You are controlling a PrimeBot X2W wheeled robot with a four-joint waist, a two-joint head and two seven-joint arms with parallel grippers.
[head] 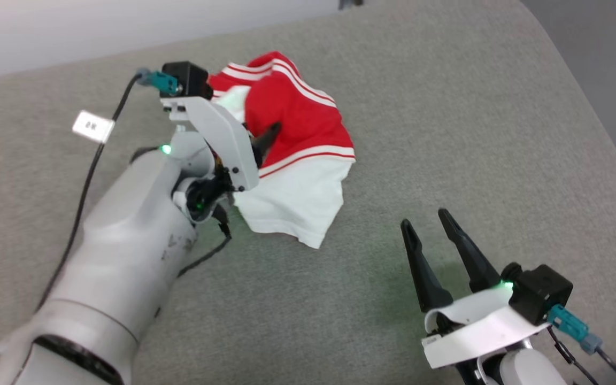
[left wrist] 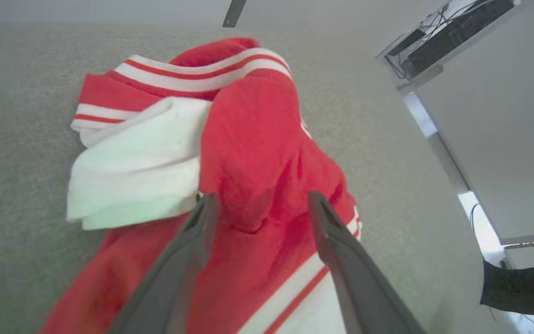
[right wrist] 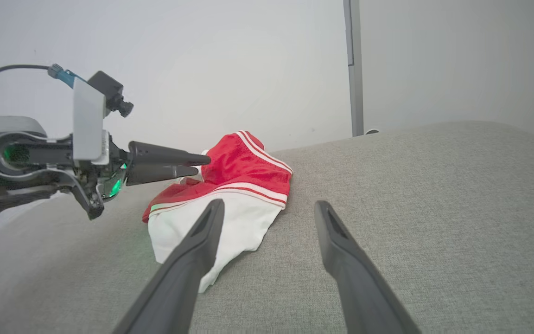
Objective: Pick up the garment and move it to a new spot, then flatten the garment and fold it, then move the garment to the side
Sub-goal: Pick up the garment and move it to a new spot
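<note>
A grey cloth-covered surface [head: 447, 133] stands before a pale wall [right wrist: 225, 69], and the shirt [head: 297, 117] lies crumpled on its far part, left of the middle. Behind the shirt the surface's far edge runs close by. To the shirt's right lies a wide bare stretch that ends in a rounded corner, and there is more bare cloth on the near side of the shirt. A black cable [head: 86, 182] with a white tag [head: 92, 126] trails to the shirt's left.

The left gripper [left wrist: 262, 199] reaches in from the shirt's left, over its bunched red middle. Its fingers stand well apart with a raised red fold between them, and nothing is pinched. The red-and-white striped collar sits on the far side of that fold, with a white sleeve spread toward the near side.

The right gripper [head: 424, 217] hovers over bare cloth to the shirt's right and nearer the robot, spread wide and empty, its tips clear of the white sleeve.
</note>
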